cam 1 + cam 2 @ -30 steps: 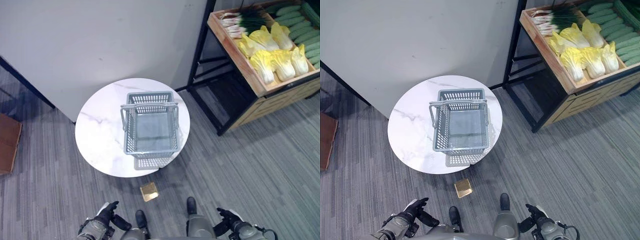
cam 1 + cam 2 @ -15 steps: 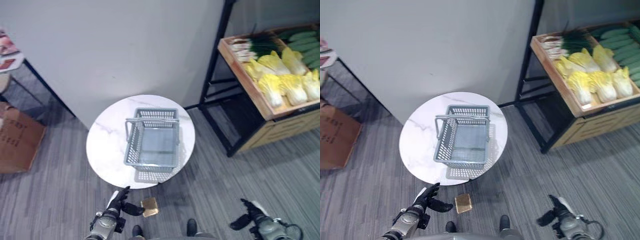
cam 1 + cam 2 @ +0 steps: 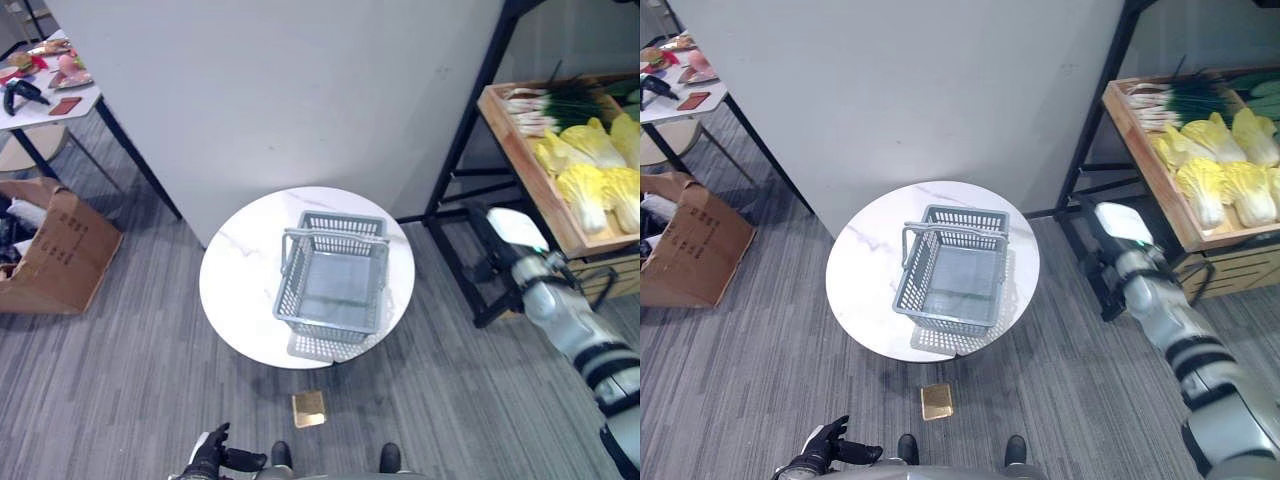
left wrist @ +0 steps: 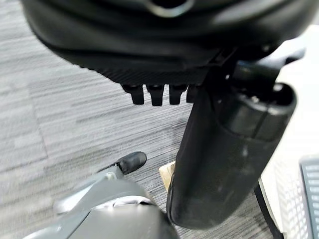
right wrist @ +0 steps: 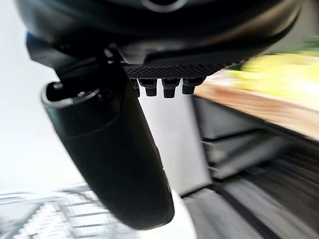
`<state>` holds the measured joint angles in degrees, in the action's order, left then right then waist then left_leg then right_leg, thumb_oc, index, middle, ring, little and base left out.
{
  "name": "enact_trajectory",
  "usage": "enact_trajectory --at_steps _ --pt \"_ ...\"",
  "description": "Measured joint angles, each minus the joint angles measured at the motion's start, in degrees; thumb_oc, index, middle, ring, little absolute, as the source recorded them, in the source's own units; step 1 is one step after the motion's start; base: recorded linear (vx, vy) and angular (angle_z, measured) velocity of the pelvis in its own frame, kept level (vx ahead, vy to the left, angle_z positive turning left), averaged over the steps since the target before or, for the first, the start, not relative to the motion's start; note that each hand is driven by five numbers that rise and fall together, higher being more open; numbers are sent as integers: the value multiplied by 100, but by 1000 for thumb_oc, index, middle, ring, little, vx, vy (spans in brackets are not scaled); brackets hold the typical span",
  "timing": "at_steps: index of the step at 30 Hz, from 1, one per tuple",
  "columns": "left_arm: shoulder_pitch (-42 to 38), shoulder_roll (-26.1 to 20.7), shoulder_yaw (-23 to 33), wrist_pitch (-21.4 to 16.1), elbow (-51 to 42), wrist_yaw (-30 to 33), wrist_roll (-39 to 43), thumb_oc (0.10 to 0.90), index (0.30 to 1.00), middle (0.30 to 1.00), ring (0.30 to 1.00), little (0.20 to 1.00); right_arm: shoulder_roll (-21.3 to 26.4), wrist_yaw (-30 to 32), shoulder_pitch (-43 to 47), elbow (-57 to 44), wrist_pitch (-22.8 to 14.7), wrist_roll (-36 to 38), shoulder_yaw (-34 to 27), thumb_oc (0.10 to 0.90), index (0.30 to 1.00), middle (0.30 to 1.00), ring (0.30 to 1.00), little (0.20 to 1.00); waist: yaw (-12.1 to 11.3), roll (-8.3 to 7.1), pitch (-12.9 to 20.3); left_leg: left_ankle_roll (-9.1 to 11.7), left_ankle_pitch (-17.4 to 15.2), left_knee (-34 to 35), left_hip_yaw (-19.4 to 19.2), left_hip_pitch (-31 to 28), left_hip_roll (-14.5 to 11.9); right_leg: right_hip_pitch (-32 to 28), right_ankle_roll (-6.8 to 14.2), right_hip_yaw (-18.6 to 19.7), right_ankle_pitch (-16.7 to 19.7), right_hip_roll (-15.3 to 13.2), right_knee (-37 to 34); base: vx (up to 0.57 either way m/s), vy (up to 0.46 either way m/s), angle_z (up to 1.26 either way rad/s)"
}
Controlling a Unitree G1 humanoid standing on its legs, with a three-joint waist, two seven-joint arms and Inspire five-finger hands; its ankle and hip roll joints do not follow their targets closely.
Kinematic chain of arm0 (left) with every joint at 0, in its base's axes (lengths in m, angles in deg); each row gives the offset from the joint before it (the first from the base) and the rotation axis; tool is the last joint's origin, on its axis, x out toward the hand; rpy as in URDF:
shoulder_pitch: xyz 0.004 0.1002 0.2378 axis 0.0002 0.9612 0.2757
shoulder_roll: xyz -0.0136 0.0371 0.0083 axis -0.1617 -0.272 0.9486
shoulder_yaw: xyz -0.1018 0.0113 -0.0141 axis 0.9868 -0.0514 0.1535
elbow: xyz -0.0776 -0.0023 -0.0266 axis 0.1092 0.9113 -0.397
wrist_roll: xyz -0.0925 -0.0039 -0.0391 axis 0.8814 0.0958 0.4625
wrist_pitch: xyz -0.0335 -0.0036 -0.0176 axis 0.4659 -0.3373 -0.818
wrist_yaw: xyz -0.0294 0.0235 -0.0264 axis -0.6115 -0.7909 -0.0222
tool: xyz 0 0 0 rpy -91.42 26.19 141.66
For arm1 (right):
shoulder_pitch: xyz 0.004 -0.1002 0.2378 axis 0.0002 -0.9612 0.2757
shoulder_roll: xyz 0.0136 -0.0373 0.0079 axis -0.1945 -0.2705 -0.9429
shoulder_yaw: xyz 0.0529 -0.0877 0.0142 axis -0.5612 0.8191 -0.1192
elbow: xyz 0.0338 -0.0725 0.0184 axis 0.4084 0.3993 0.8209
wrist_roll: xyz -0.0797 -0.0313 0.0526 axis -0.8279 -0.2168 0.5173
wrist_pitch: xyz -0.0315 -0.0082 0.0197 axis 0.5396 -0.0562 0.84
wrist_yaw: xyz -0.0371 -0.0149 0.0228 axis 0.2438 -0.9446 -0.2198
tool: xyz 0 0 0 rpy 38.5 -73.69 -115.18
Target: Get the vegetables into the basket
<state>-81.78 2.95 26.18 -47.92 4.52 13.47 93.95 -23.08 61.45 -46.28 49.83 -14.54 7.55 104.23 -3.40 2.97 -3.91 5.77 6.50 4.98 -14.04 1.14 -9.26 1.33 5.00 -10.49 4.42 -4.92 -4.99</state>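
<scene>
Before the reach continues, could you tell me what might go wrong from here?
The right robot hand hangs beside the black metal shelf frame, so it might clip a post. The grey plastic basket sits near the round white marble table edge, so a dropped yellow-green cabbage could tip it.

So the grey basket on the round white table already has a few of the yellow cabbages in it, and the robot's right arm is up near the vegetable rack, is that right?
Not quite. The grey basket on the round white table is empty; the left eye view shows its bare floor. The yellow cabbages all lie in the wooden crate on the rack. The right hand is indeed up near that rack.
</scene>
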Motion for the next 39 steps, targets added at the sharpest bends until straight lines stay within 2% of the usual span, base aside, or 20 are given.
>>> enact_trajectory --at_steps 2,3,5,7,10,14,18,24,25,26,29,39 --pt "-51 -4 -13 30 -48 -27 10 900 1000 1000 1000 1000 -109 -60 142 -277 -121 -3 169 900 1000 1000 1000 1000 -32 -34 -12 -4 1 -1 26 58 16 32 -38 -43 27 -7 1 -21 -13 11" --pt "-39 -7 -20 26 -75 -71 10 900 1000 1000 1000 1000 -333 -130 271 -310 -119 4 212 900 1000 1000 1000 1000 -51 -80 -37 -6 2 -1 54 68 26 33 -37 -57 27 -6 1 -22 -18 6" --pt "-49 -17 -36 22 -75 -92 6 900 1000 1000 1000 1000 -558 -243 825 -288 7 59 864 900 1000 1000 1000 1000 -23 -129 -77 -7 3 -1 54 133 15 107 -38 -53 27 6 1 0 0 0" --pt "-151 -17 -43 28 -89 -101 -2 900 1000 1000 1000 1000 -657 -373 1047 -275 -94 62 1078 900 1000 1000 1000 1000 -108 -196 -118 -10 6 -2 91 167 -4 117 -38 -85 27 5 1 -33 -17 7" --pt "-261 -39 -155 16 -102 -72 15 900 1000 1000 1000 1000 -1175 -402 1713 263 -149 150 1340 900 1000 1000 1000 1000 -235 -316 -196 -14 9 -33 125 323 -12 234 -36 -114 24 20 2 -50 -25 8" --pt "-417 -58 -250 19 -103 -63 31 900 1000 1000 1000 1000 -1368 -402 2012 796 -90 297 1385 900 1000 1000 1000 1000 -373 -386 -272 -20 18 -47 240 437 -6 281 -30 -217 17 -2 1 -10 -3 14" --pt "-584 -78 -511 13 -120 46 149 900 1000 1000 1000 1000 -1915 -366 2167 1794 55 1054 1230 900 1000 1000 1000 1000 -395 -401 -417 -24 21 -48 274 580 14 392 -23 -251 10 -2 2 3 9 5" --pt "-669 -107 -681 9 -214 49 167 900 1000 1000 1000 1000 -1953 -355 2184 2478 226 1304 1225 900 1000 1000 1000 1000 -389 -391 -543 -25 22 -46 298 687 11 490 -24 -267 9 -13 2 4 8 0" --pt "-671 -107 -683 8 -217 49 166 900 1000 1000 1000 1000 -1953 -355 2184 2500 249 1345 1224 692 709 709 709 709 -380 -382 -551 -26 22 -46 298 687 11 490 -24 -267 9 -14 2 18 37 0" --pt "-674 -105 -684 8 -217 49 165 900 1000 1000 1000 1000 -1963 -355 2182 2550 248 1367 1179 400 300 300 300 300 -380 -370 -558 -26 22 -46 297 684 11 489 -25 -266 8 -14 2 15 39 0" --pt "-696 -80 -686 9 -218 52 162 900 1000 1000 1000 1000 -2002 -308 2179 2600 252 1404 1012 400 300 300 300 300 -378 -309 -602 -26 22 -44 296 680 22 488 -26 -258 7 -22 2 7 11 0" --pt "-713 -56 -705 32 -248 163 68 900 1000 1000 1000 1000 -2241 -365 2094 2137 327 1301 1082 400 300 300 300 300 -342 -287 -591 -28 22 -39 240 464 23 328 -27 -183 8 -27 2 11 16 -3"
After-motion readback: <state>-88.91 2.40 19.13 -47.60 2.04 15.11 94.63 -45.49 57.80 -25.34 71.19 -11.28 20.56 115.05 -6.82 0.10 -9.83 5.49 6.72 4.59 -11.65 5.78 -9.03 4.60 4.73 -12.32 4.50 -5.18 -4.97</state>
